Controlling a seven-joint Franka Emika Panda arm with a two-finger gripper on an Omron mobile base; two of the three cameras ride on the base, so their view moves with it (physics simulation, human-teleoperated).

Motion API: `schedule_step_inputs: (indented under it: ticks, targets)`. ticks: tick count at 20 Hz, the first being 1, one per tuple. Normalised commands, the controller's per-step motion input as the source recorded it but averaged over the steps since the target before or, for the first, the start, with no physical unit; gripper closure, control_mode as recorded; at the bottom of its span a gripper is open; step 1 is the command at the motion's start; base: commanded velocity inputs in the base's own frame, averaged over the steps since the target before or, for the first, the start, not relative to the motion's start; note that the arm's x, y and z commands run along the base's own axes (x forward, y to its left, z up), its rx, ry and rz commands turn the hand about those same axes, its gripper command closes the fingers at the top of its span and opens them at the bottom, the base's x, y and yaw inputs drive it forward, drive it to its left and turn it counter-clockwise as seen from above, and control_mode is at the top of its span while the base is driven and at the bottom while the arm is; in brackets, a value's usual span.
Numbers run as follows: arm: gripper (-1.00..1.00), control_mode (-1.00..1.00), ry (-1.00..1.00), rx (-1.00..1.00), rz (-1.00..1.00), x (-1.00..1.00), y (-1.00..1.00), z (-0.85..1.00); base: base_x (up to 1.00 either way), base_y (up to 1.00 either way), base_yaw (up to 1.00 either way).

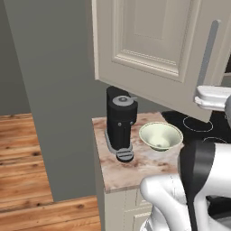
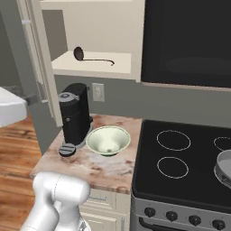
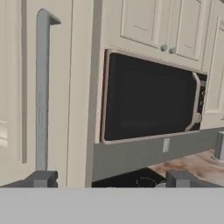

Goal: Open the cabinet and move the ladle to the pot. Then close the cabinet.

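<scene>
Cabinet door swung open, my fingers spread wide and holding nothing.

From the left base view, the cabinet door stands open toward me, its grey bar handle running down the right side; my white arm rises at lower right, and my hand reaches up at the right edge just beside that handle. Below sit a black coffee machine and a pale bowl on the counter. From the right base view, the ladle lies on the open cabinet's shelf, the black microwave beside it, the pot at the stove's right edge. In the hand view, my gripper points level at the door edge, the fingertips set far apart, the left one just under the handle's lower end.
</scene>
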Motion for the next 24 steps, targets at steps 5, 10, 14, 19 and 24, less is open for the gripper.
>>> schedule_step_inputs:
  ticks: [5,10,14,19,24]
  targets:
    - [-1.00,-1.00,0.06,0.02,0.05,-0.60,-0.35,0.04,0.00,0.00,0.00]
    - [-1.00,-1.00,0.02,0.12,0.12,-0.09,-0.48,0.00,0.00,0.00,0.00]
    - [-1.00,-1.00,0.00,0.24,0.11,-0.04,-0.43,0.00,0.00,0.00,0.00]
    - [-1.00,-1.00,0.01,0.33,0.22,0.00,-0.25,0.00,0.00,0.00,0.00]
    - [-1.00,-1.00,0.00,0.29,0.20,0.08,-0.02,0.00,0.00,0.00,0.00]
